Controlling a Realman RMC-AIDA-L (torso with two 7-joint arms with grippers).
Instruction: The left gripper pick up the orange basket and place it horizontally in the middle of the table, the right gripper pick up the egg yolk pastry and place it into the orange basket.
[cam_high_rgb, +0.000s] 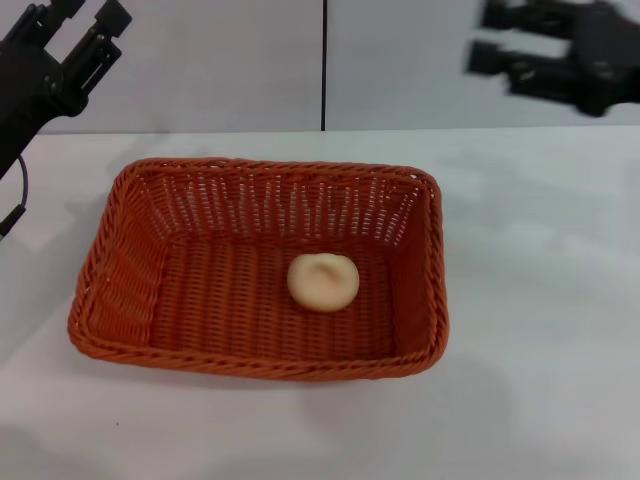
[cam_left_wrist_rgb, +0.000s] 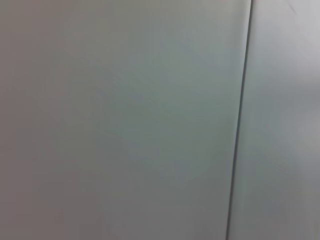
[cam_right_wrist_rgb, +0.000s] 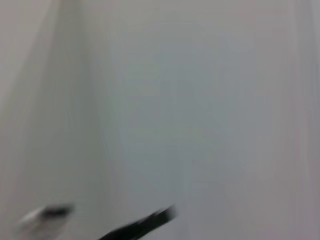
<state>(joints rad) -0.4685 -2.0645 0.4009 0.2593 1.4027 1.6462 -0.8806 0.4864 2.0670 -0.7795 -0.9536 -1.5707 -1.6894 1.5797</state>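
The orange basket (cam_high_rgb: 110, 300) lies flat on the white table (cam_high_rgb: 540, 300), its long side across the head view, near the middle. Inside it, on the woven floor right of centre, rests the egg yolk pastry (cam_high_rgb: 323, 281), a pale round bun with a dimple. My left gripper (cam_high_rgb: 82, 18) is raised at the far left, above and behind the basket's left corner, open and empty. High at the far right hangs my right gripper (cam_high_rgb: 484, 37), also open and empty, well clear of the basket. Both wrist views show only a pale wall.
A grey wall with a dark vertical seam (cam_high_rgb: 324, 65) stands behind the table. A black cable (cam_high_rgb: 18, 195) hangs from the left arm near the basket's left side. Bare tabletop lies to the right of and in front of the basket.
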